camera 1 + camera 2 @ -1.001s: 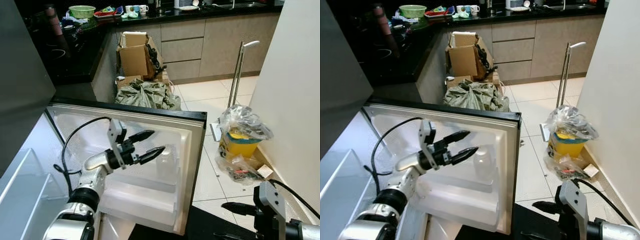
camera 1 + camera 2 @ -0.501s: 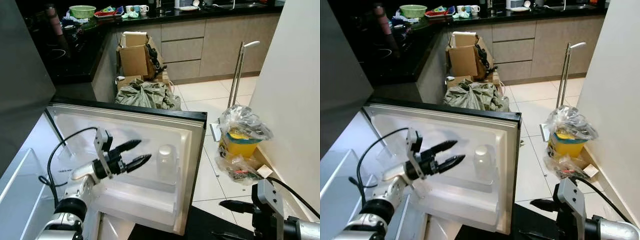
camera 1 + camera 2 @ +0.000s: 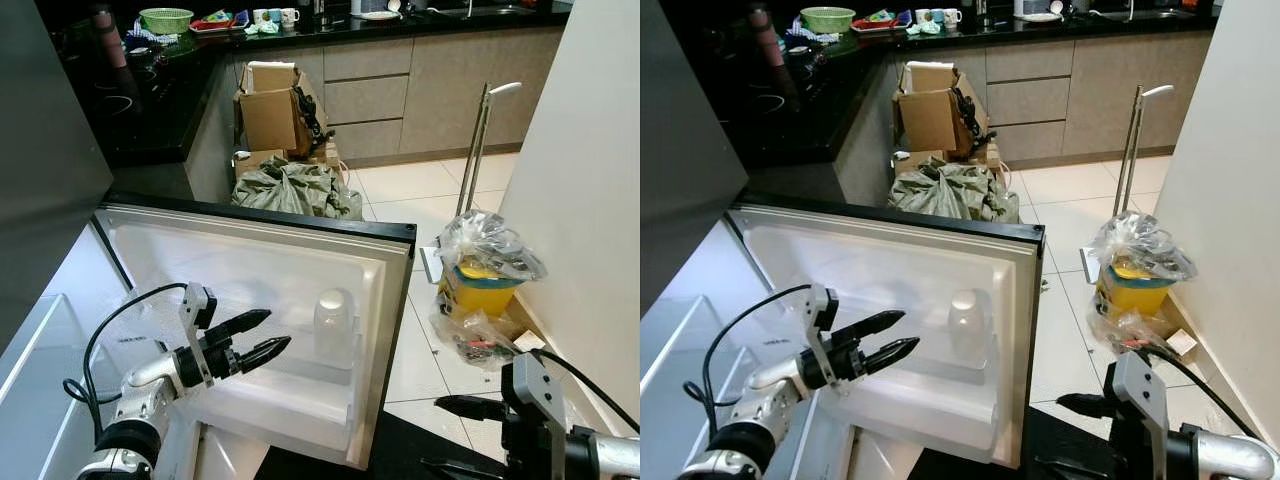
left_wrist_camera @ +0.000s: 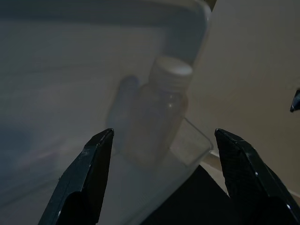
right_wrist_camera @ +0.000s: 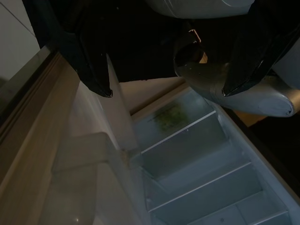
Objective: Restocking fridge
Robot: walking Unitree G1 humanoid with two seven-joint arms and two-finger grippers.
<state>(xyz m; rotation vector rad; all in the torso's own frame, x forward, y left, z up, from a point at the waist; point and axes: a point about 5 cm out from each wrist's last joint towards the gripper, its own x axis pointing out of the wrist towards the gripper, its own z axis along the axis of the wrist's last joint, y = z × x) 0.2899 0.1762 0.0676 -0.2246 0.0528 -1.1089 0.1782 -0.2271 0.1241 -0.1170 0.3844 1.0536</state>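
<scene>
A clear plastic bottle (image 3: 334, 322) with a white cap stands upright in the door shelf (image 3: 290, 400) of the open fridge door (image 3: 300, 262). My left gripper (image 3: 263, 336) is open and empty. It hovers in front of the door's inner face, a short way left of the bottle and apart from it. In the left wrist view the bottle (image 4: 159, 117) stands ahead of the left gripper (image 4: 164, 132), between its spread fingers (image 4: 89, 173). My right gripper (image 3: 452, 436) is open and empty, low at the right by the door's edge. In its wrist view the right gripper (image 5: 166, 91) looks into the fridge.
Fridge shelves (image 5: 197, 159) lie on my left. Behind the door are a heap of green bags (image 3: 295, 190) and an open cardboard box (image 3: 270, 110) against dark counters (image 3: 400, 20). A yellow bin in plastic (image 3: 485, 265), a leaning handle (image 3: 475, 150) and a white wall (image 3: 590, 150) stand on the right.
My left gripper has drawn back left and down from the bottle, staying open. The bottle stands alone in the door shelf. The right arm has barely moved.
</scene>
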